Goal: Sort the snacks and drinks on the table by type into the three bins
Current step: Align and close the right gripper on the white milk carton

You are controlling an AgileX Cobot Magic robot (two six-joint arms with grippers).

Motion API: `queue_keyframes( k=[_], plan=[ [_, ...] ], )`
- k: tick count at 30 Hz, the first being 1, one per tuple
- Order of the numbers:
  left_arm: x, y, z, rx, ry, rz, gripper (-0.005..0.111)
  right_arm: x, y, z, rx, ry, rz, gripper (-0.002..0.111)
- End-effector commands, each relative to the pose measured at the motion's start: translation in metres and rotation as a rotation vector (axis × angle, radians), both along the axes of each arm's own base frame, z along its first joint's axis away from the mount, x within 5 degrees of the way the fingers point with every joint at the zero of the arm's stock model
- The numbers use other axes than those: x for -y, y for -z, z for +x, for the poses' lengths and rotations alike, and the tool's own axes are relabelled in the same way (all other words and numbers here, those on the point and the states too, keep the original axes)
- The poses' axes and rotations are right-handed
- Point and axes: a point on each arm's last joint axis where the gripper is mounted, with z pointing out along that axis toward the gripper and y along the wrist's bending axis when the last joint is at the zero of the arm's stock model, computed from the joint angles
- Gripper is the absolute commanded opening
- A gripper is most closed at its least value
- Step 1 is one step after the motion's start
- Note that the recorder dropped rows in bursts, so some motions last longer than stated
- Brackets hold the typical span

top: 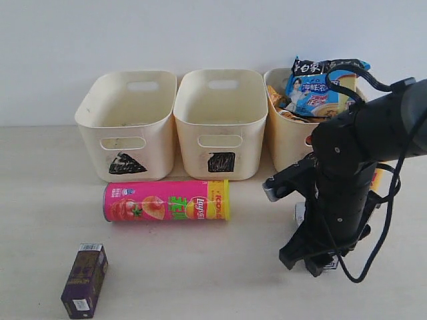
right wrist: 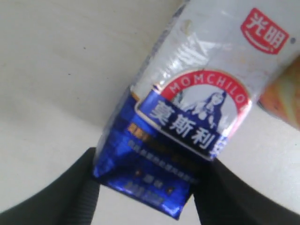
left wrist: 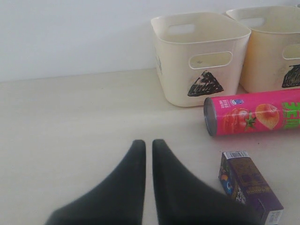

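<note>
Where the blue carton (right wrist: 187, 117) lies: on the table (top: 40, 200) at the right, in front of the third bin (top: 283, 143), seemingly flat; mostly hidden under the right arm in the exterior view
Long axis: runs lengthwise out between the fingers, blue end nearest the wrist, white end away, a little skewed to the finger line
Grip, right gripper (right wrist: 150, 164): fingers straddle the blue end across its narrow width, one at each flank, touching or just beside; whether they press cannot be told
Key relation: carton sits about centred in the gap, so a close straight across the short axis looks enough; the skew might twist it as the pads meet
Beside it: something orange near the white end, too blurred to name
Grip, left gripper (left wrist: 148, 143): fingers pressed together, nothing between them, well above bare table
Nearer arm: right for this carton; purple carton (top: 85, 280) and pink tube (top: 167, 200) lie left, nearer the left arm
Bins: triangle bin (top: 127, 107) and square bin (top: 220, 100) look empty; third bin holds noodle packets (top: 320, 87), its mark hidden
Likely carry: leftward to one of the two empty bins; which one cannot be told
</note>
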Motion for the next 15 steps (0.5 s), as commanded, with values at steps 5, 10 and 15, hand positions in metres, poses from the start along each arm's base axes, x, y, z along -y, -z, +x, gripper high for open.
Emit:
queue_keyframes(
  k=[5,10,15],
  plan=[
    [0.000,-0.001,0.000,0.007,-0.004,-0.005,0.004,-0.019,-0.038,-0.014,0.109,-0.123,0.050,0.000],
    [0.000,-0.001,0.000,0.007,-0.004,-0.005,0.004,-0.019,-0.035,-0.016,0.086,-0.098,0.040,0.000],
    [0.000,-0.001,0.000,0.009,-0.004,-0.005,0.004,-0.022,-0.044,-0.010,0.099,0.010,0.061,0.022]
  ],
)
